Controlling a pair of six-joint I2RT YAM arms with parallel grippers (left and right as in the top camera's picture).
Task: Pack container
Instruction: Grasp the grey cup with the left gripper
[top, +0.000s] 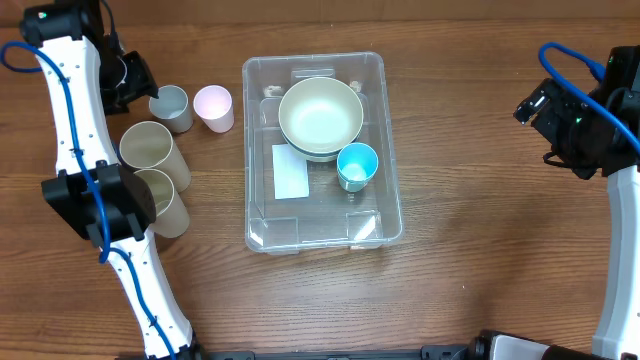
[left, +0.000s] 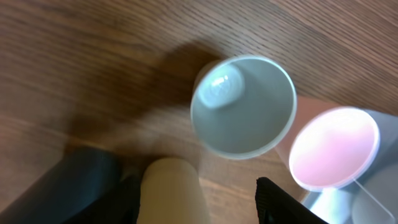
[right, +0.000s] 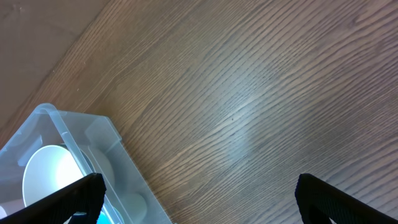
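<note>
The container (top: 386, 140), a clear plastic bin, sits at the middle of the wooden surface (top: 470, 290), long sides running from 12 to 6 o'clock. Inside it, a cream bowl (top: 320, 118) fills the 12 o'clock half, a small blue cup (top: 357, 165) stands just off the bowl at its 4 o'clock, and a white label (top: 290, 172) lies on the base toward 8 o'clock. Out at the container's 9 to 10 o'clock stand four cups: a pink cup (top: 214, 108) nearest the bin, a grey cup (top: 172, 108) just beside it, and two beige cups (top: 150, 148) at their 7 o'clock, one partly under the left arm. The left tool (top: 138, 85) hangs at the grey cup's 10 o'clock; the wrist view shows its dark fingers (left: 87, 186) spread apart in front of the cup, not closed on it, with a blurred cream shape between them. The right tool (top: 535, 108) hangs well off at the container's 3 o'clock, its fingers (right: 68, 199) wide apart over bare wood.
</note>
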